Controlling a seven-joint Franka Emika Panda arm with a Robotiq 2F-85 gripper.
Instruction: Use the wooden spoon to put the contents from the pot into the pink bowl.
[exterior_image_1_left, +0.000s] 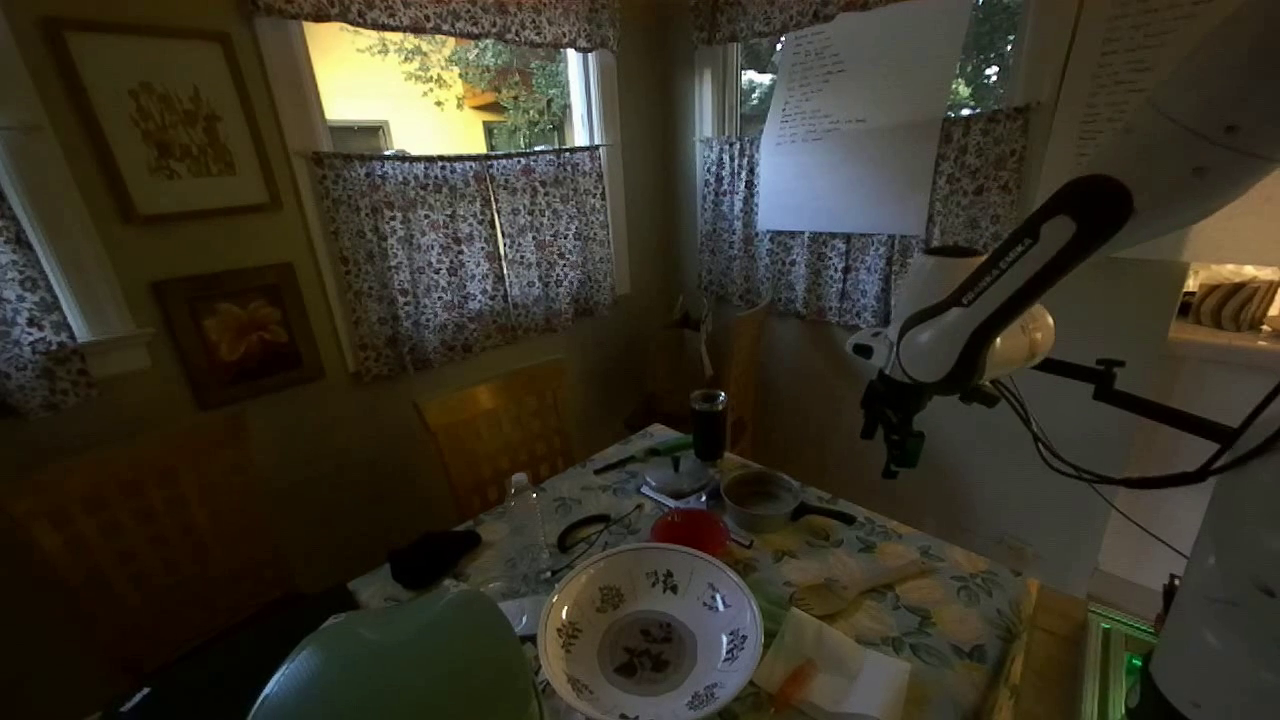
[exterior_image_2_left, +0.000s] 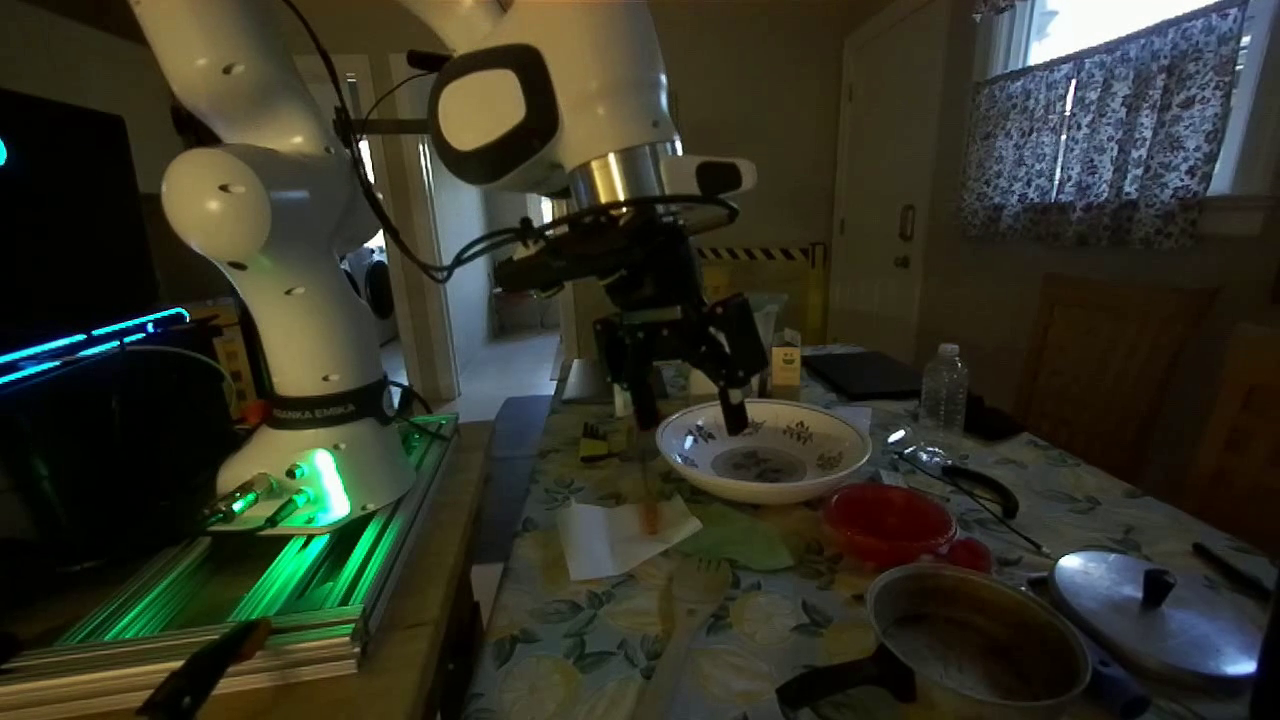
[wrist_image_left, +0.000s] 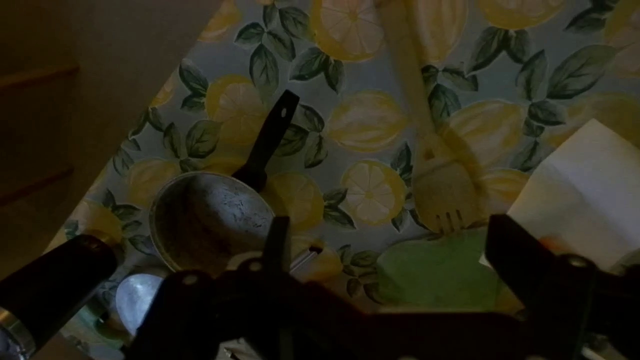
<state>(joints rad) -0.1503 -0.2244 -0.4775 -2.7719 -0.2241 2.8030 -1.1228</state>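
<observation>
My gripper (exterior_image_2_left: 690, 415) hangs in the air above the table, its fingers wide apart with nothing between them. The wooden spoon (wrist_image_left: 440, 185), slotted at its head, lies flat on the tablecloth below it. The pot (wrist_image_left: 210, 215), grey with a black handle, stands left of the spoon in the wrist view. Its inside (exterior_image_2_left: 960, 640) looks brownish; whether it holds contents I cannot tell. Beside the pot in both exterior views sits the small pink bowl (exterior_image_2_left: 885, 525), reddish (exterior_image_1_left: 690, 530). Only a little of it shows in the wrist view.
A large white floral bowl (exterior_image_1_left: 650, 640) stands near the pink one. A pot lid (exterior_image_2_left: 1155, 610), a clear bottle (exterior_image_2_left: 943, 395), a dark tumbler (exterior_image_1_left: 709, 425), a white paper (exterior_image_2_left: 625, 535) and a green cloth-like piece (wrist_image_left: 440, 275) also lie or stand on the table.
</observation>
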